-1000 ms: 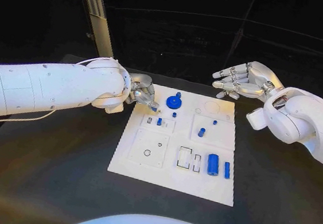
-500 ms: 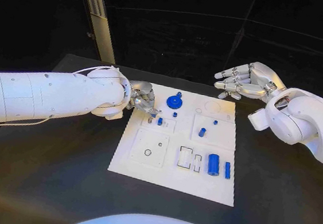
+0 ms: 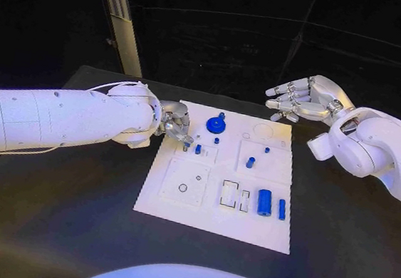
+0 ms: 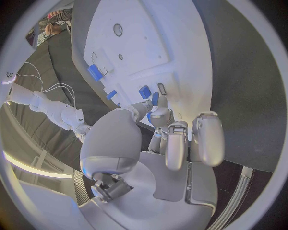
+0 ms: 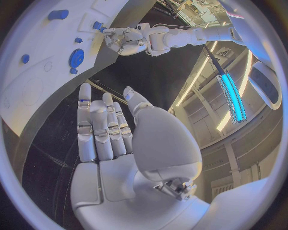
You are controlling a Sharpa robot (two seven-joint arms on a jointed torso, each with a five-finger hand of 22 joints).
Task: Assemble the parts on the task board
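Reaching over the task board [image 3: 174, 203], the left hand [image 3: 174, 124] pinches a small blue part [image 3: 185, 147]; the right hand [image 3: 301, 98] hovers with fingers spread

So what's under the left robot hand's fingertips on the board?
The left robot hand reaches onto the task board by small blue pegs. Its fingertips cover the spot beneath; whether they pinch a peg cannot be told.

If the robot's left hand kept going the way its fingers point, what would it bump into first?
Probably the small blue part right at the left hand's fingertips, near the task board's left edge. Depth is hard to judge.
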